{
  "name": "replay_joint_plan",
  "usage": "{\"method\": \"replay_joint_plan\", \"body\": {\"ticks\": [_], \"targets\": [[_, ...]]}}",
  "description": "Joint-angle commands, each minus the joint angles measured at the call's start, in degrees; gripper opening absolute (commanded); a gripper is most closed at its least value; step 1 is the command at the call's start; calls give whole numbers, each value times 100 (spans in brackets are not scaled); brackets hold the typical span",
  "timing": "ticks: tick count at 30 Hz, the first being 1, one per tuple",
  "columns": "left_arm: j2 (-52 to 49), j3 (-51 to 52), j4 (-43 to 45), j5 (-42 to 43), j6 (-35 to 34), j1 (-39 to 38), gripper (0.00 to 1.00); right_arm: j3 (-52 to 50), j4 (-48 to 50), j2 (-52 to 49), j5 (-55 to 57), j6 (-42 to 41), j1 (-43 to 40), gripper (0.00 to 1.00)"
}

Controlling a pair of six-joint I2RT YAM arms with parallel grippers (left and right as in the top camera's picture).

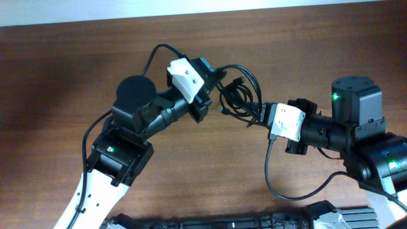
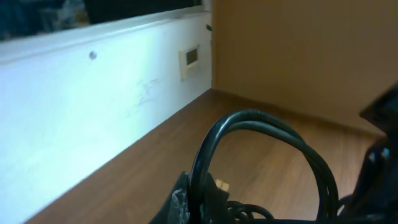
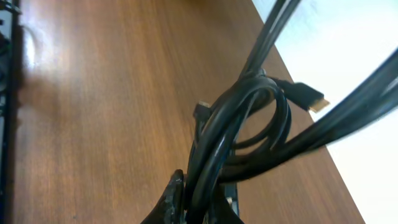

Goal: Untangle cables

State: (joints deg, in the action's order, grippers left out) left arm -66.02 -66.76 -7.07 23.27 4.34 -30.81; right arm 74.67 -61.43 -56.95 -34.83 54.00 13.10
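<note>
The cables [image 1: 238, 95] form a tangled black bundle held up between the two arms above the brown table [image 1: 76, 76]. My left gripper [image 1: 214, 89] is shut on the bundle's left side. In the left wrist view its fingertips [image 2: 181, 202] pinch a cord whose loops [image 2: 261, 124] arch up to the right. My right gripper [image 1: 259, 113] is shut on the bundle's right side. The right wrist view shows its fingers [image 3: 177, 193] clamped on two cords of the cables [image 3: 249, 112], with a gold-tipped plug [image 3: 309, 96] sticking out beyond the coil.
A white wall [image 2: 93, 112] with a small plate [image 2: 190, 57] borders the table's far edge. A black rail [image 1: 222, 222] runs along the front edge. The right arm's own thick wire [image 1: 280, 184] loops over the table below the gripper.
</note>
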Motion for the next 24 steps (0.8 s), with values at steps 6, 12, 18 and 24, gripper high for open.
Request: {"method": "replay_joint_plan", "body": {"ticks": [6, 12, 18, 24], "targets": [[413, -166, -297, -833, -2723, 791, 0, -48, 350, 33, 1478, -1147, -11, 4], [498, -166, -1495, -1740, -3842, 922, 0, -48, 907, 33, 1519, -1467, -11, 4], [498, -166, -2785, -1838, -3641, 922, 17, -48, 1351, 33, 1545, -1703, -11, 4], [498, -166, -3550, -1453, -1410, 922, 98, -48, 1379, 33, 1539, -1698, -11, 4]]}}
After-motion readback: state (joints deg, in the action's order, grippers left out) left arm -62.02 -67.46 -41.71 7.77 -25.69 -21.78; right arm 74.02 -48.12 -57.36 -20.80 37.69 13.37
